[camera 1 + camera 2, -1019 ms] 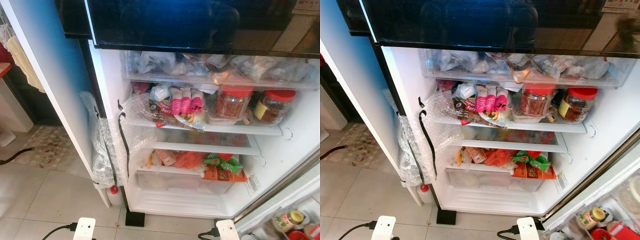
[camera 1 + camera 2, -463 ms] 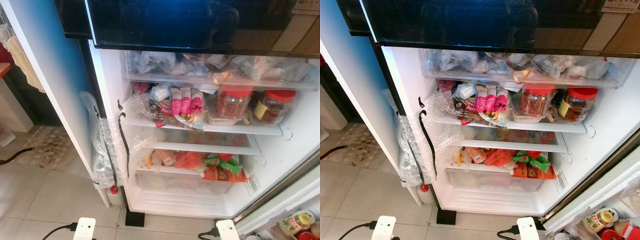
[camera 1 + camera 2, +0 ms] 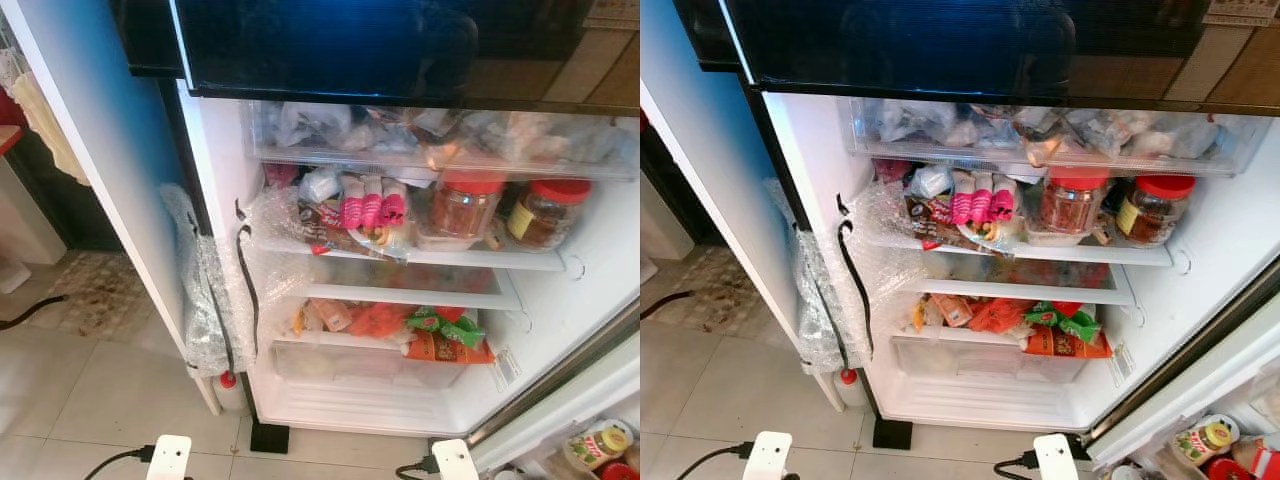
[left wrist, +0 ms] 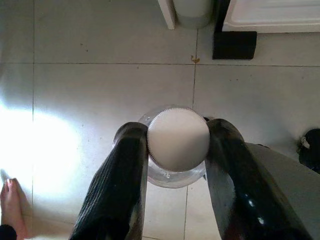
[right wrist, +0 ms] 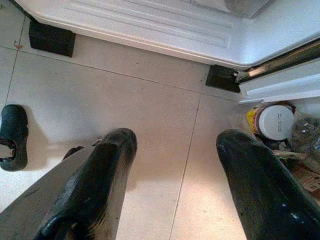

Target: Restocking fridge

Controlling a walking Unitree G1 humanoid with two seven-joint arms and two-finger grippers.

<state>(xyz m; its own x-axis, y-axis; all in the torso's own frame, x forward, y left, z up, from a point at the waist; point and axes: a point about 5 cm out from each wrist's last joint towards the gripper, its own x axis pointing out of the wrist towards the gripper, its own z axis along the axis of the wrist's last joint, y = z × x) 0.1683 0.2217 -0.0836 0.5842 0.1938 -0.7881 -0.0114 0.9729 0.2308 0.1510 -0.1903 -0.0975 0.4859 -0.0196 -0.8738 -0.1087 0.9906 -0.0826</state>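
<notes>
We face the open fridge (image 3: 560,300), its shelves crowded with bags and 2 red-lidded jars (image 3: 505,212). Our left pincer (image 4: 175,145) hangs over the floor (image 4: 90,90), its fingers (image 4: 125,165) closed on a clear jar (image 4: 177,142) with a white lid (we look straight down on the lid). Our right pincer (image 5: 175,150) hangs wide open and holds nothing, near a white-lidded tub (image 5: 275,121) by the fridge's base.
</notes>
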